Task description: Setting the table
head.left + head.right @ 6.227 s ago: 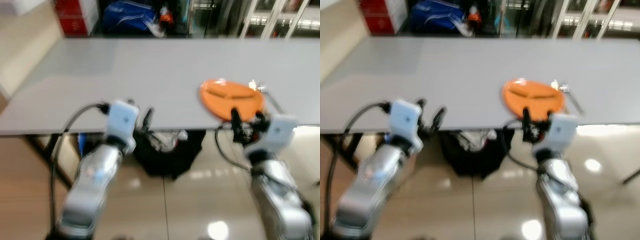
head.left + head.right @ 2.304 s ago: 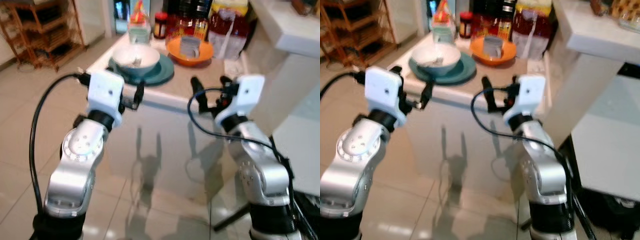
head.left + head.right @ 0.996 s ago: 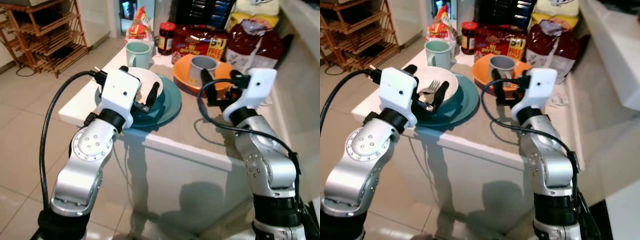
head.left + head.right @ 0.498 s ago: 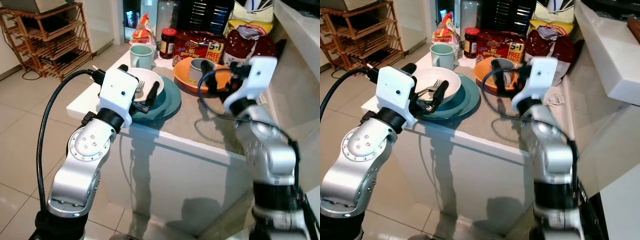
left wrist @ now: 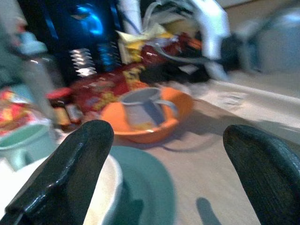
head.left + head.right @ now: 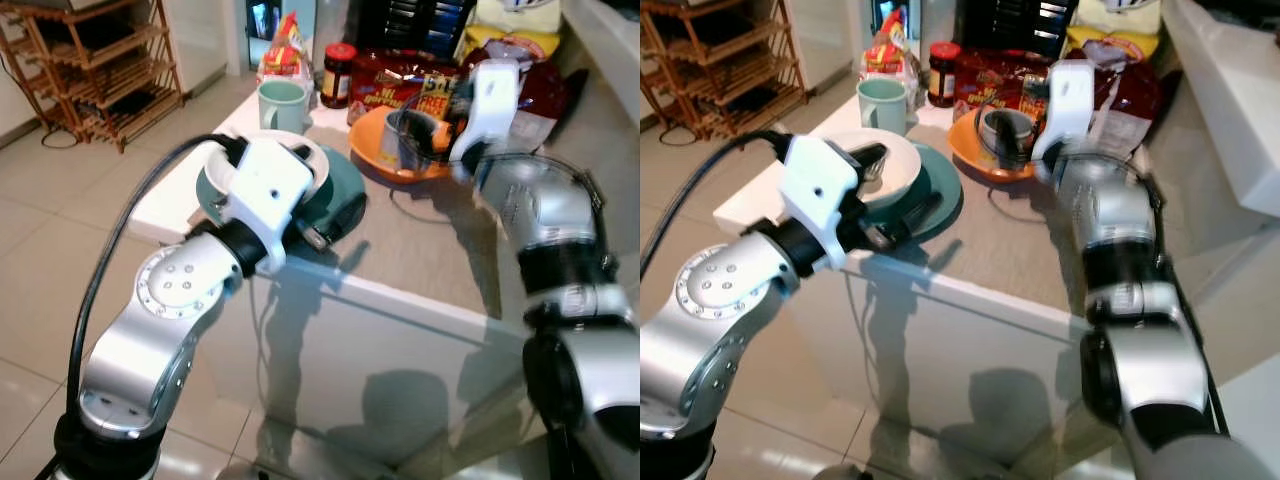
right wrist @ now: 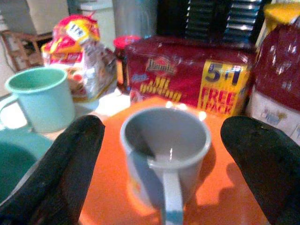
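White counter (image 6: pixel 420 250); right gripper (image 7: pixel 159 154) spread around grey mug (image 7: pixel 165 150)

The left arm fills the lower left of the head views, bent at the elbow, its white wrist block near the middle of the frame. The left gripper (image 6: pixel 902 215) points toward the upper right, its two black fingers (image 5: pixel 70 173) spread wide apart with nothing between them. The right arm runs up the right side, reaching to the upper middle. The right gripper (image 7: pixel 164 154) has its fingers (image 7: pixel 61 164) parted wide and empty.
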